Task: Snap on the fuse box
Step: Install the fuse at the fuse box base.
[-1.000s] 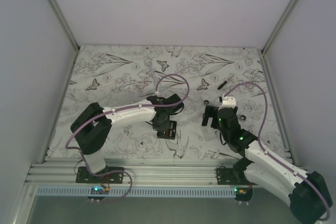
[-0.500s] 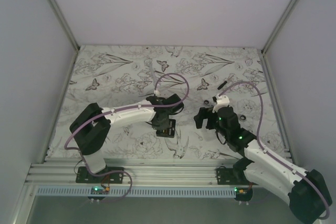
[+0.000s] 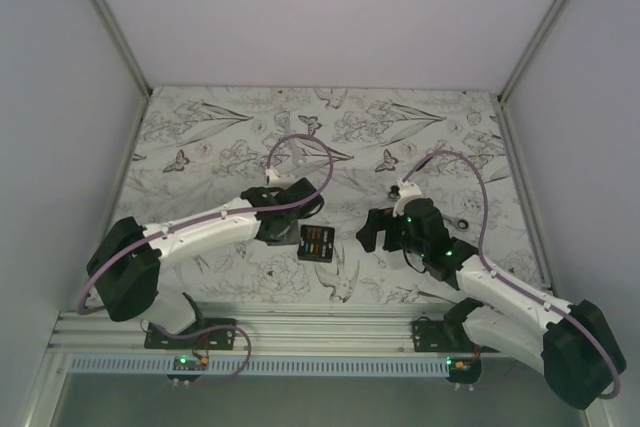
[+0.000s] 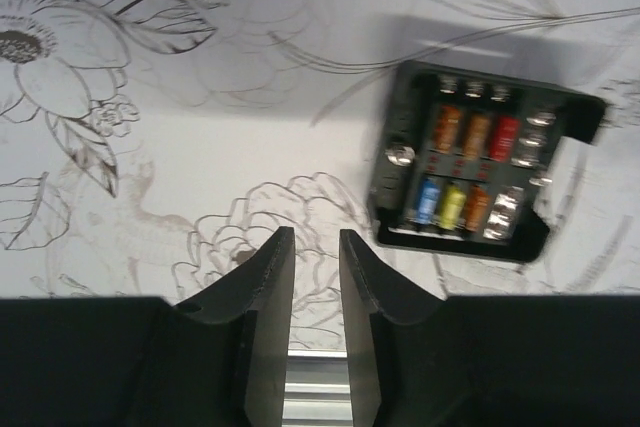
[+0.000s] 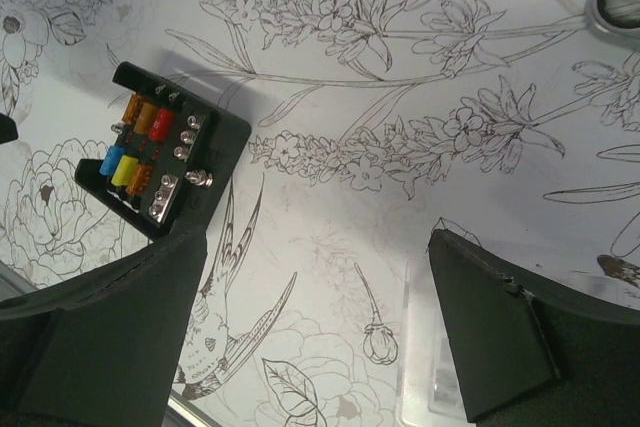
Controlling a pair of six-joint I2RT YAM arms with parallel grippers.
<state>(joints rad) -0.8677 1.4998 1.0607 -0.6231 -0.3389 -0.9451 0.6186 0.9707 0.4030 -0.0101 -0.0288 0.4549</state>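
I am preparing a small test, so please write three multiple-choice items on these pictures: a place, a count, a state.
1. Where is the fuse box?
A. Held in the air.
B. On the table, ungripped.
C. Under a cloth.

2. How many coloured fuses does it hold?
A. Three.
B. Six.
C. Ten.

3. How is the right claw?
A. Wide open, empty.
B. Shut on the box.
C. Shut on a ring.

Answers:
1 B, it lies flat on the printed surface.
2 B, two rows of three.
3 A, only the table shows between its fingers.
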